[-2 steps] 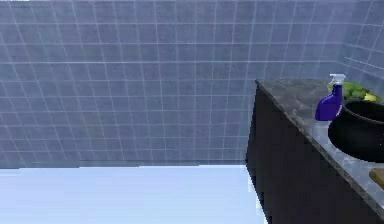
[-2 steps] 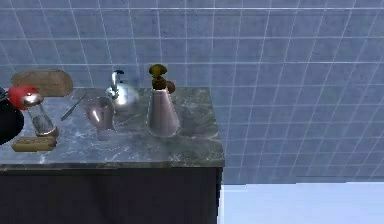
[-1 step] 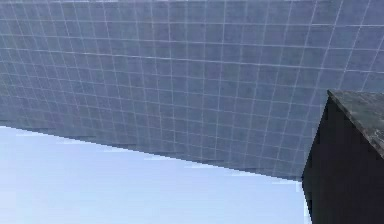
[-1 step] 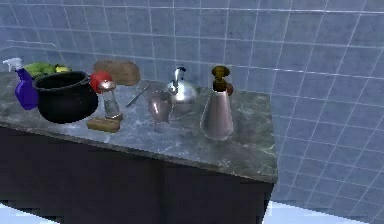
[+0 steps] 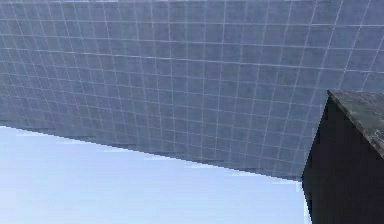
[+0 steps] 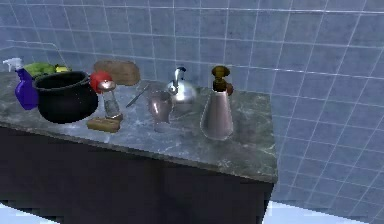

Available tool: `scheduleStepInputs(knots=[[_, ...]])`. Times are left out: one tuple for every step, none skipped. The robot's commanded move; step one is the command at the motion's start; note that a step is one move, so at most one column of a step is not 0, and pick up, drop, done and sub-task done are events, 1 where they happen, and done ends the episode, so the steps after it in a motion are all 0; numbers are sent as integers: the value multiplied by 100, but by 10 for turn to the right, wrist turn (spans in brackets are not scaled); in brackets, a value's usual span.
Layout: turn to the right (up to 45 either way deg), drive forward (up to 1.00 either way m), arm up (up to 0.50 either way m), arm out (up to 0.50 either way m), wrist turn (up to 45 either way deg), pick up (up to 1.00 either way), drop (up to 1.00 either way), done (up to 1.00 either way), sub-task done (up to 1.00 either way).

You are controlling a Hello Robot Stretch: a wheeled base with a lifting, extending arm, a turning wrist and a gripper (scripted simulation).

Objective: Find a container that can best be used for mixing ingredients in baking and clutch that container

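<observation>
while the forward view looks at a blue tiled wall (image 5: 180,80) and pale floor (image 5: 100,185), with a dark counter end at its right edge, the arm side view has the useful stuff. a long counter (image 6: 255,132) with a dark stone top runs along the same tiled wall.

biggest thing on it is a black round container (image 6: 66,98), wide mouth, near the counter's left end, toward the front edge. judged best fit for mixing, so that is the target. then a tall metal jug (image 6: 217,112) toward the right end, well apart from the target. a kettle (image 6: 181,93) sits just left of the jug and farther back. a bread loaf (image 6: 118,72) lies at the wall behind the target's right side. a purple spray bottle (image 6: 23,88) stands just left of the target, can't tell if touching. a small metal cup (image 6: 160,106) is in front of the kettle. a metal-topped shaker (image 6: 107,98) is just right of the target, very close.

claw: state cannot be told from these pictures.

progress, as a judgement: the find part looks about done, since the target is on the arm's side. left to do: line the base up with the left end, reach out, take the container, lift it. crowding from the bottle and the shaker could cause a knock.
</observation>
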Motion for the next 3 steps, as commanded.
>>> scheduleStepInputs(knots=[[0,0,38,0,0,0,0,0,0],[0,0,0,38,0,0,0,0,0],[0,0,0,0,450,0,0,0,0]])
